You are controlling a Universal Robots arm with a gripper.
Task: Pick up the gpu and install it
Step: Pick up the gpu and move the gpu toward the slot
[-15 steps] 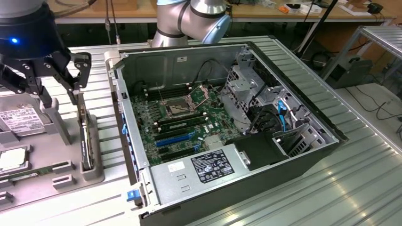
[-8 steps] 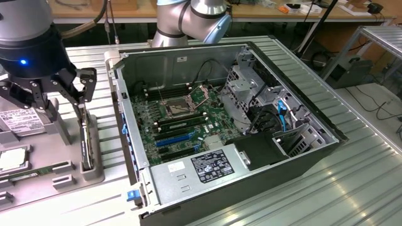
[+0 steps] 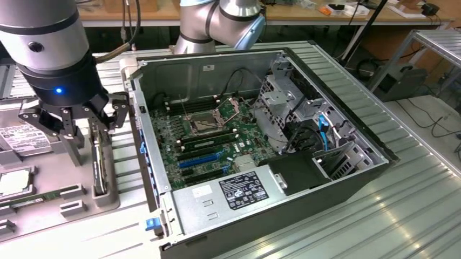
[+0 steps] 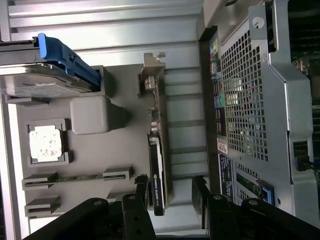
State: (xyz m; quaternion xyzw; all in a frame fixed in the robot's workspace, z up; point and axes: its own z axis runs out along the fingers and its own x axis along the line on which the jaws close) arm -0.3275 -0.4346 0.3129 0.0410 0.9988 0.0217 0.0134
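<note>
The pick-up step is in hand, and nothing is held yet. The gripper (image 3: pixel 85 148) is seen low over the grey tray (image 3: pixel 108 200) beside the open computer case (image 3: pixel 216 208), on the exterior view's left. In the wrist view the gripper (image 4: pixel 170 187) is shown spread wide, with the gpu (image 4: pixel 156 150) taken between the two fingers (image 4: pixel 141 186) but nearer one of them. Whether that finger is touching the card cannot be told. The gpu (image 3: pixel 99 170) is stood on edge in the tray's slot, its metal bracket at the far end from the gripper. It is well apart from the motherboard (image 3: pixel 209 140) inside the case.

By the look of it, the grasp calls for the card to be centred between the fingers and squeezed across its thin faces. A straight pull out of the slot is then needed, so the board is not bent.
</note>
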